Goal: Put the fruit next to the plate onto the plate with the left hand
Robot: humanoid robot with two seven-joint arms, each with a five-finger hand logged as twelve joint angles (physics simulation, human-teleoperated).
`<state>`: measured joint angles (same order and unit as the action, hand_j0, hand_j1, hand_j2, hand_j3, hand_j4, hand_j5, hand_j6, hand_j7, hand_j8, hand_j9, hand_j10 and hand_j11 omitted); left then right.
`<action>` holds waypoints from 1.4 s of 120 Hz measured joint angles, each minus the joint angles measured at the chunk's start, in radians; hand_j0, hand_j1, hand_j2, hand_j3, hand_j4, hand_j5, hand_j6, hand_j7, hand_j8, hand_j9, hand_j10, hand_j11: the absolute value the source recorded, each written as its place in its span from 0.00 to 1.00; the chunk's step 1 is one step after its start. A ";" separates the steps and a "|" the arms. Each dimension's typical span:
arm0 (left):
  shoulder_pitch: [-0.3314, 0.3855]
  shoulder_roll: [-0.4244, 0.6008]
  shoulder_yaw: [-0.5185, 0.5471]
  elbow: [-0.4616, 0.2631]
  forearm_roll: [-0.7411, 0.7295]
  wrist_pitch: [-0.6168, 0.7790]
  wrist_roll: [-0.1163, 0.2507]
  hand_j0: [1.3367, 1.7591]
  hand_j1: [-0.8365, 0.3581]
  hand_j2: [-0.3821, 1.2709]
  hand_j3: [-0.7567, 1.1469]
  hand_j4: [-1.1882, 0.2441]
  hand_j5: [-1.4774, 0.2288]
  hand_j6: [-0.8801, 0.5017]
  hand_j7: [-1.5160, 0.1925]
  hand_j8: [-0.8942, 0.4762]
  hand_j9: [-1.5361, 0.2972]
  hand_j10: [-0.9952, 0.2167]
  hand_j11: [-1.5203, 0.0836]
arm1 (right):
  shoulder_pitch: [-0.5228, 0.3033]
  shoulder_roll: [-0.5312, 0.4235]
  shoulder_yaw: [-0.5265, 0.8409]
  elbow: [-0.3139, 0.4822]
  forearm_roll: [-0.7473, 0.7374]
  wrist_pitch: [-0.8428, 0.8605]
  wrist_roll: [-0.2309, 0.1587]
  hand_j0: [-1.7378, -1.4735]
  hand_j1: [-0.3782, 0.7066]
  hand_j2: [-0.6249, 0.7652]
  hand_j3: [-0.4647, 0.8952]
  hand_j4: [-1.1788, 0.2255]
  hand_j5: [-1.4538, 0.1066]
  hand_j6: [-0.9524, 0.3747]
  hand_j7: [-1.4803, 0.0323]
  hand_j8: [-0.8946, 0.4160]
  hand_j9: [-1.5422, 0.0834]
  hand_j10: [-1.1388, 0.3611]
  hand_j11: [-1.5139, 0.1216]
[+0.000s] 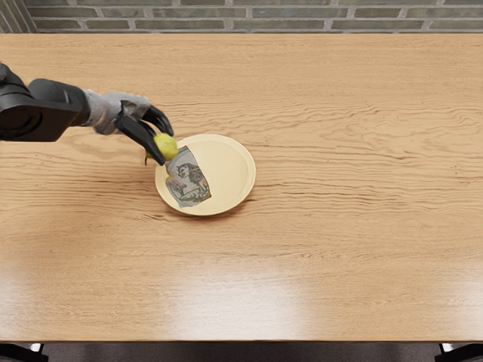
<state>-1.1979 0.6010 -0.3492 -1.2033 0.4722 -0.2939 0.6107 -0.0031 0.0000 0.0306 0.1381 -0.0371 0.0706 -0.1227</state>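
The left robot hand (130,118) grips a yellow-green fruit (166,145) at the ten o'clock rim of a cream plate (235,174) on the tabletop (339,249).

Yellow-green fruit (166,145); cream plate (230,173) bearing a grey pictorial patch; black-fingered grey robot hand (136,121); light wood-grain table (339,226); grey brick wall (249,15).

**Wooden surface, one plate**

Light wood surface (339,249), grain running left to right, fills nearly the whole frame. Far edge along the top, near edge along the bottom. Broad pale glare in the lower middle. One thing lies directly on it: a round, pale yellow plate (232,167), flat on the wood, left of centre. Grey printed patch on the plate's left half. Soft shadow under its lower rim.
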 joint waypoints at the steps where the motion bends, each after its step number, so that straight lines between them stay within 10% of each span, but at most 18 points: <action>1: -0.001 -0.003 0.000 0.000 0.001 0.000 0.000 0.76 0.33 0.65 0.40 0.32 0.25 0.36 0.29 0.32 0.29 0.32 0.32 | 0.000 0.000 0.000 0.000 0.000 0.000 0.000 0.30 0.03 0.45 0.34 0.84 0.93 0.72 0.98 0.68 0.95 0.76 0.93; 43: 0.003 -0.075 -0.007 0.002 -0.014 0.001 0.000 0.76 0.38 0.59 0.40 0.32 0.27 0.33 0.30 0.30 0.30 0.30 0.33 | 0.000 0.000 0.000 0.000 0.000 0.000 0.000 0.30 0.03 0.45 0.34 0.84 0.93 0.72 0.98 0.68 0.95 0.76 0.93; 68: 0.002 -0.071 -0.029 0.011 -0.032 -0.003 0.000 0.76 0.74 0.37 0.40 0.62 0.62 0.50 0.65 0.50 0.62 0.60 0.69 | 0.000 0.000 0.000 0.000 0.000 0.000 0.000 0.30 0.03 0.45 0.34 0.84 0.93 0.72 0.98 0.68 0.95 0.76 0.93; 94: 0.015 0.016 -0.127 0.085 -0.261 -0.245 0.000 0.76 0.90 0.28 0.40 0.76 0.78 0.59 0.80 0.60 0.76 0.74 0.86 | 0.000 0.000 0.000 0.000 0.000 0.000 0.000 0.30 0.03 0.45 0.34 0.84 0.93 0.72 0.98 0.68 0.95 0.76 0.93; 168: 0.327 0.313 -0.213 0.151 -0.572 -0.318 0.000 0.76 0.99 0.23 0.40 0.83 0.86 0.64 0.88 0.65 0.83 0.82 0.94 | 0.000 0.000 0.000 0.000 0.000 0.000 0.000 0.30 0.03 0.45 0.34 0.84 0.93 0.72 0.98 0.68 0.95 0.76 0.93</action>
<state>-0.8705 0.9141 -0.5625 -1.0527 -0.0997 -0.6116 0.6109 -0.0031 0.0000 0.0306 0.1381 -0.0371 0.0706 -0.1227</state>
